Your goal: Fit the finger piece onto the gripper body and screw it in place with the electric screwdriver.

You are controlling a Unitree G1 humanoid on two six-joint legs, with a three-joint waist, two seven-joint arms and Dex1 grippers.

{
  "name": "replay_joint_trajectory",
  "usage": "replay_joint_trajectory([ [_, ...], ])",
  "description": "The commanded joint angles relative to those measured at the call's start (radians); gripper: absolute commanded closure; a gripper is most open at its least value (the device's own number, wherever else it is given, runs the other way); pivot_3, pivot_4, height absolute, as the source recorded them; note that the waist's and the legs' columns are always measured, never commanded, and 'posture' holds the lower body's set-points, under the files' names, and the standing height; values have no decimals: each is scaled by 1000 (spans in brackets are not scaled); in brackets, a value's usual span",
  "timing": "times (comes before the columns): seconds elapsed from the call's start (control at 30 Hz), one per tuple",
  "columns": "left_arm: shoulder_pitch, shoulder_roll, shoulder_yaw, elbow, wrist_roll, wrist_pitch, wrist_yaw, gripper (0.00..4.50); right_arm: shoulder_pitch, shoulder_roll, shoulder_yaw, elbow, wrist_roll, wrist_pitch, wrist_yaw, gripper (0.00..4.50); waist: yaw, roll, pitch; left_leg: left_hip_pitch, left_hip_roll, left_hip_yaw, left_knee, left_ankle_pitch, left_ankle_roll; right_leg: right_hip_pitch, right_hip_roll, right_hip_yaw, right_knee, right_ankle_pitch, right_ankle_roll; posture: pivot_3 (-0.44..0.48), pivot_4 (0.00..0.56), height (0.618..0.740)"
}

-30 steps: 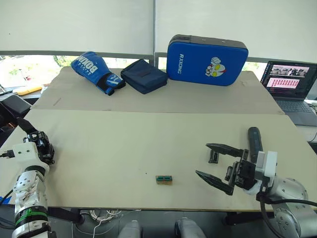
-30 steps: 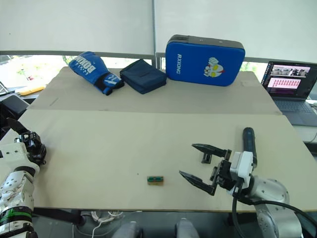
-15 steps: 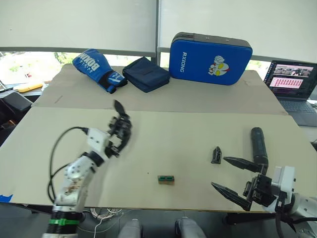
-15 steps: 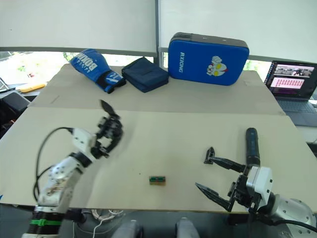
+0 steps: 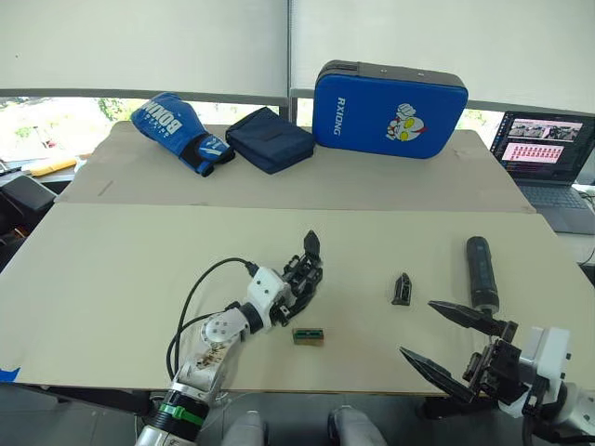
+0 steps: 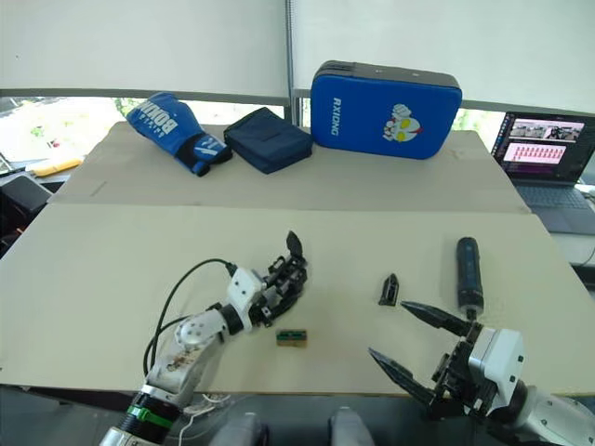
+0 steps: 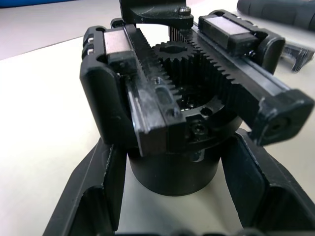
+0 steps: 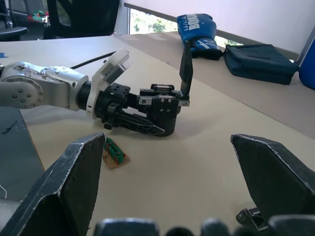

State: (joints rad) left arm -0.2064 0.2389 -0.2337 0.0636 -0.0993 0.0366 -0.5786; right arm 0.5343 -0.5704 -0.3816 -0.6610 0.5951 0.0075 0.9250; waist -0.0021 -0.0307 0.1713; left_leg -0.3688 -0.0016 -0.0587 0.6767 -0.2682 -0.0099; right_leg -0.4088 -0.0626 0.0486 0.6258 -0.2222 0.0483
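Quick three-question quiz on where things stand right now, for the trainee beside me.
1. True or false: the finger piece lies on the table between the gripper body and the electric screwdriver.
2. What does the left gripper hold? A. the gripper body B. the finger piece C. the green-topped block
3. Fill in: the right gripper, near the table's front edge, has its jaws ____ and holds nothing.

Key: 1 true; 2 A; 3 open.

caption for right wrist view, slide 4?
Left gripper closed on the gripper body, green-topped block beside it.
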Motion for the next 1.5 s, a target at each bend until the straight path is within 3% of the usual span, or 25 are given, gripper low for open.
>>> replay_joint_trajectory([
  [0.03, -21, -16, -4, 4, 22, -40, 14, 2180, 6, 7, -28, -35, 3, -40, -3, 0, 1, 1, -1, 0, 0, 0, 0, 0, 0, 0, 0, 0, 0, -1, 1, 0, 150, 740],
  [0.33, 1, -13, -1, 25, 8, 16, -19, 2180, -1, 1, -36, -22, 7, -49, 0, 0, 9, 8, -5, 1, 0, 0, 0, 0, 0, 2, 0, 1, 0, -2, 3, 0, 150, 740],
  [0.47, -1, 11, 12, 20, -3, 40, -47, 235, -7, -4, -42, -17, 11, -48, 3, 0, 7, 10, -6, 1, 0, 0, 0, 0, 0, 2, 0, 1, 0, -2, 3, 0, 150, 740],
  [0.5, -3, 16, 15, 19, -6, 42, -52, 30, -8, -5, -43, -16, 11, -47, 4, 0, 6, 10, -6, 1, 0, 0, 0, 0, 0, 2, 1, 1, 0, -2, 3, 0, 150, 740],
  [0.7, 0, 98, 69, -17, -66, 64, -137, 30, -15, -9, -51, -16, 16, -42, 7, 0, -2, 10, -6, 2, 1, 0, 0, 0, 0, 2, 1, 1, 0, -2, 3, 0, 150, 740],
  [0.87, -30, 246, 130, 56, -160, 9, -361, 30, -14, -13, -62, -3, 23, -44, 20, 0, -10, 11, -6, 3, 2, 0, -1, 0, 0, 2, 2, 1, 1, -3, 1, 0, 150, 740],
  [1.03, -156, 308, 128, 187, -220, -39, -617, 30, -23, -13, -58, 1, 24, -40, 23, 0, 5, 10, -6, 2, 1, 0, 1, 0, 0, 2, 1, 1, 1, -3, 1, 0, 150, 740],
  [1.13, -240, 295, 103, 301, -197, -89, -709, 30, -28, -14, -50, 1, 24, -36, 25, 0, 9, 10, -6, 1, 0, 1, 1, 0, 0, 2, 1, 1, 0, -2, 2, 0, 150, 740],
  [1.5, -494, 115, 56, 754, -79, -277, -767, 30, -57, -28, -33, -26, 28, -7, -4, 0, -3, 8, -5, 1, 0, 0, 1, 0, 1, 2, 2, 1, 1, -2, 1, 0, 150, 740],
])
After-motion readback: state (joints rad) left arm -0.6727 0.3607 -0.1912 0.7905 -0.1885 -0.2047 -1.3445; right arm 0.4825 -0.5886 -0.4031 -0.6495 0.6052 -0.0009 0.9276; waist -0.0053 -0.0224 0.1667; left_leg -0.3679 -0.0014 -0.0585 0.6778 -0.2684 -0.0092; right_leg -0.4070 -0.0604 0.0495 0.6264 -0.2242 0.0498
